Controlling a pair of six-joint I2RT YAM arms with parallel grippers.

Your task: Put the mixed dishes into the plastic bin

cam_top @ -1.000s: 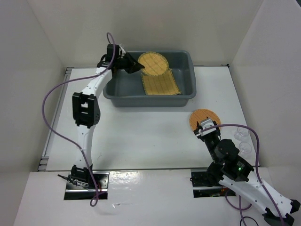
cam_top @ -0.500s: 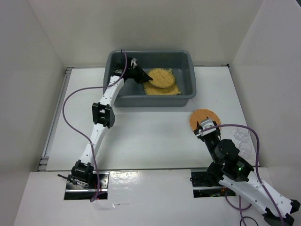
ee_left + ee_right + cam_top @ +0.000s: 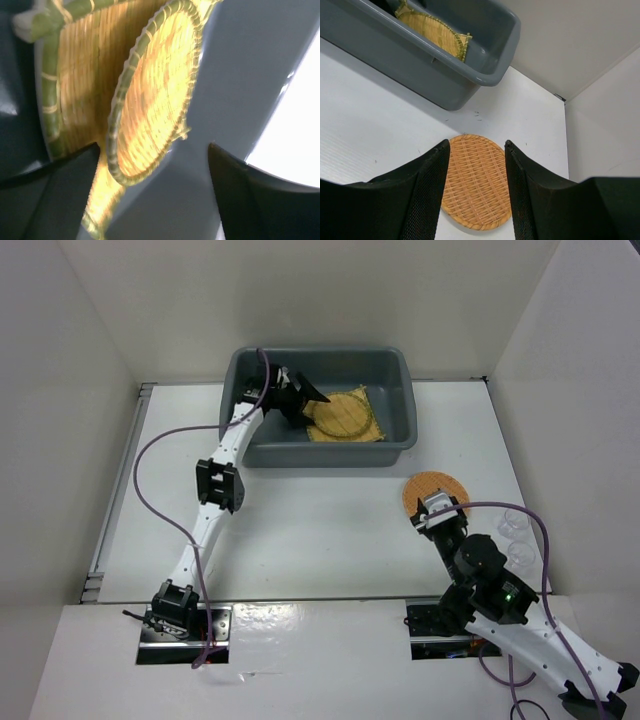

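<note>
The grey plastic bin point(image 3: 330, 452) stands at the back of the table. Inside it a square yellow woven mat point(image 3: 372, 430) lies flat with a round yellow woven disc point(image 3: 342, 410) on top. My left gripper point(image 3: 305, 400) hangs open over the bin's left half, holding nothing. In the left wrist view the disc point(image 3: 155, 95) lies free between the spread fingers of that gripper point(image 3: 152, 146), overlapping the mat point(image 3: 80, 75). An orange woven disc point(image 3: 476, 180) rests on the table. My right gripper point(image 3: 476, 143) hovers open above it, one finger to each side. Two clear cups point(image 3: 515, 525) stand right of it.
White walls enclose the table on three sides. The right arm's wrist point(image 3: 490, 565) sits beside the clear cups. The left arm's purple cable point(image 3: 150, 450) loops over the table's left part.
The left arm reached down into the bin and its gripper opened. The yellow disc, held tilted before, now lies on the mat. The right arm has stayed still.
</note>
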